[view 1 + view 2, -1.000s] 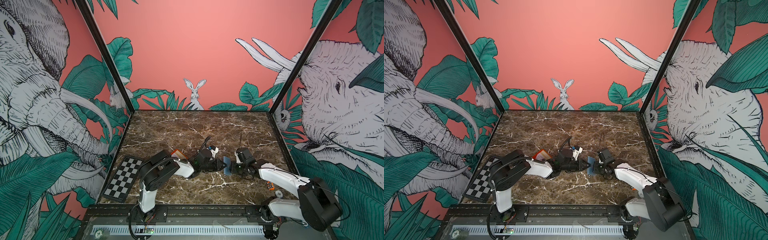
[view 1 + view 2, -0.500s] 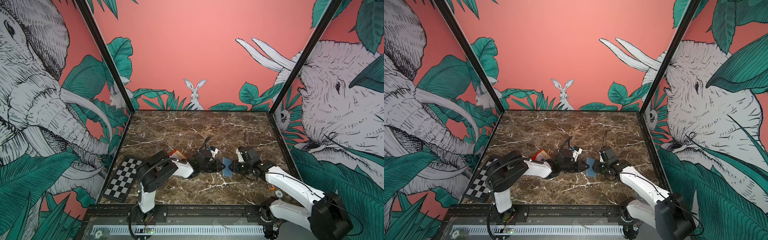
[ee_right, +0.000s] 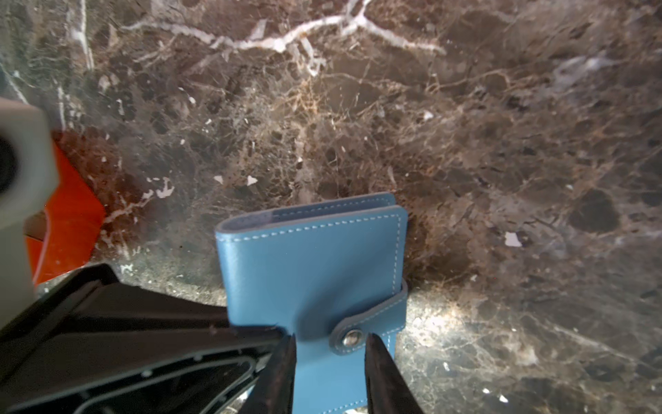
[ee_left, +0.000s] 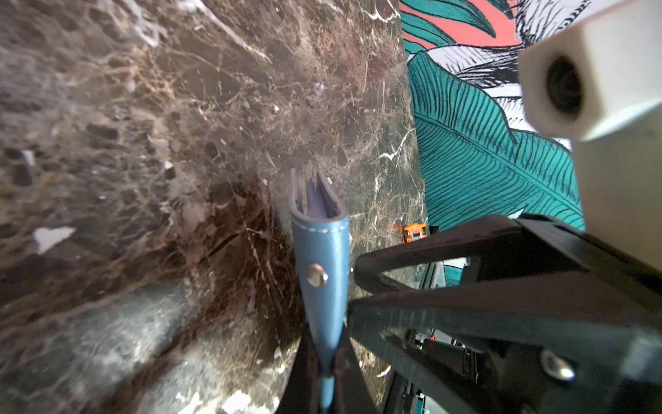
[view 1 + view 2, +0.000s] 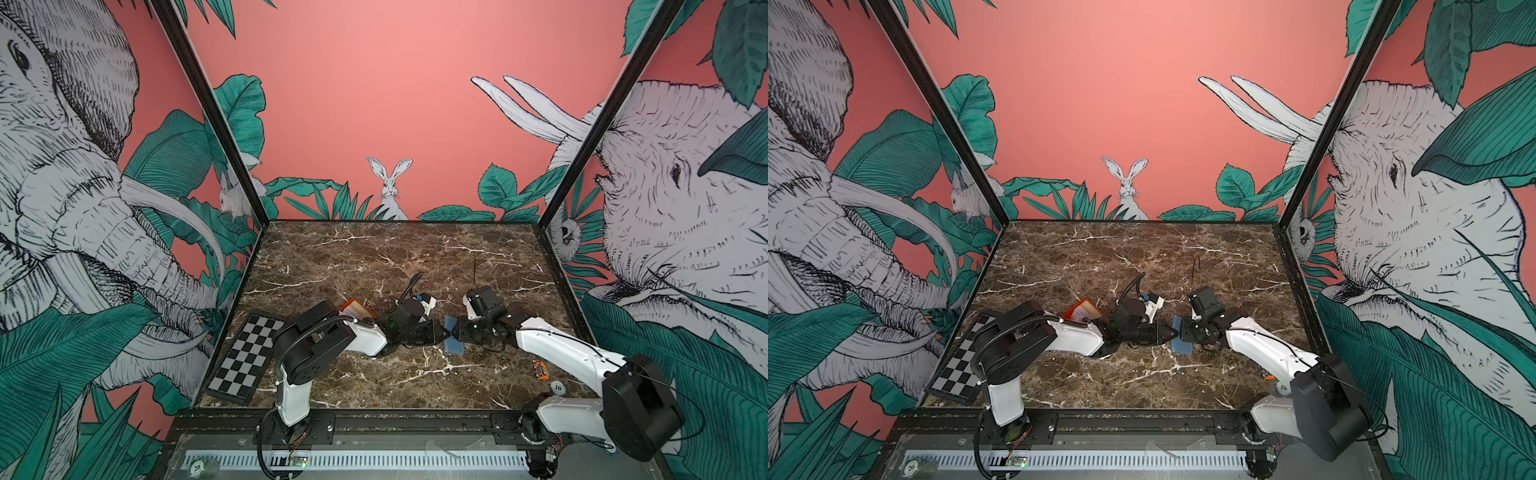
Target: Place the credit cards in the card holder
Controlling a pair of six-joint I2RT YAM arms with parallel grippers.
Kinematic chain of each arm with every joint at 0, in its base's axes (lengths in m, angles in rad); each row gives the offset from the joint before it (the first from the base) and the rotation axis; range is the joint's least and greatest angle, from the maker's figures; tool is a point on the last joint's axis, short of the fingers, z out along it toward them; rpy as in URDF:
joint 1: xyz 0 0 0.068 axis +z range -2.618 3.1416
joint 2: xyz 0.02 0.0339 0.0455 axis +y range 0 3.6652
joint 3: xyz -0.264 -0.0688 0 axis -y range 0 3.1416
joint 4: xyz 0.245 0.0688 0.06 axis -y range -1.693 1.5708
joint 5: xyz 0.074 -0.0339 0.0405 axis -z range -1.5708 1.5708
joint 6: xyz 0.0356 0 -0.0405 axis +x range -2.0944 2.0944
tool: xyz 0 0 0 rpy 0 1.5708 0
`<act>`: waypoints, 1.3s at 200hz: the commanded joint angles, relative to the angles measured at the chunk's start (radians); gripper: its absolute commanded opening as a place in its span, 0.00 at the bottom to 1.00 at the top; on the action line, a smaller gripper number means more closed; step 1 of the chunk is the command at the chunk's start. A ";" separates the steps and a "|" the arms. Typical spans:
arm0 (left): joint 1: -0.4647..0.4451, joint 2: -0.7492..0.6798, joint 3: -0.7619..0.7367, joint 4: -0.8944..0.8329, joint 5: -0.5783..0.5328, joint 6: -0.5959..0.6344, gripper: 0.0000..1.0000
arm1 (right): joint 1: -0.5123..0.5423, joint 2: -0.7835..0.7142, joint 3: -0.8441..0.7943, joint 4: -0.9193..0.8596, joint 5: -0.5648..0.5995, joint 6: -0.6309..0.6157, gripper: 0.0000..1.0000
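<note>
Right gripper (image 3: 329, 344) jaws wider than second ago, now apart either side of snap tab (image 3: 369, 322). Card holder (image 3: 311, 272) still snapped shut, middle of bench (image 5: 374, 257), between grippers; left gripper (image 4: 326, 344) jaws clamped on its edge. Credit cards (image 5: 356, 311) in orange tray (image 5: 351, 300) behind left arm. Next, likely unsnap: pinch tab tip only, peel off stud, left arm bracing holder.

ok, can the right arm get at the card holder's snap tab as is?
Likely yes: right claw is open, straddling the snap tab, nothing between; left claw pinches the card holder at its edge, clear of the tab.
</note>
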 commanded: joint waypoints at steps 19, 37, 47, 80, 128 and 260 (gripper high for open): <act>-0.008 -0.046 0.015 -0.005 -0.008 0.014 0.00 | 0.007 0.036 0.035 -0.058 0.077 -0.026 0.30; -0.008 -0.047 0.012 -0.006 -0.009 0.014 0.00 | 0.006 0.045 0.032 -0.060 0.071 -0.029 0.29; -0.008 -0.046 0.010 -0.006 -0.011 0.017 0.00 | 0.008 0.047 0.029 -0.057 0.067 -0.029 0.29; -0.007 -0.048 0.008 -0.006 -0.011 0.016 0.00 | 0.008 0.054 0.040 -0.099 0.128 -0.031 0.26; -0.008 -0.047 0.010 -0.012 -0.011 0.017 0.00 | 0.008 0.041 0.052 -0.127 0.175 -0.027 0.18; -0.008 -0.037 0.020 -0.013 -0.005 0.015 0.00 | 0.050 0.114 0.090 -0.128 0.168 -0.054 0.12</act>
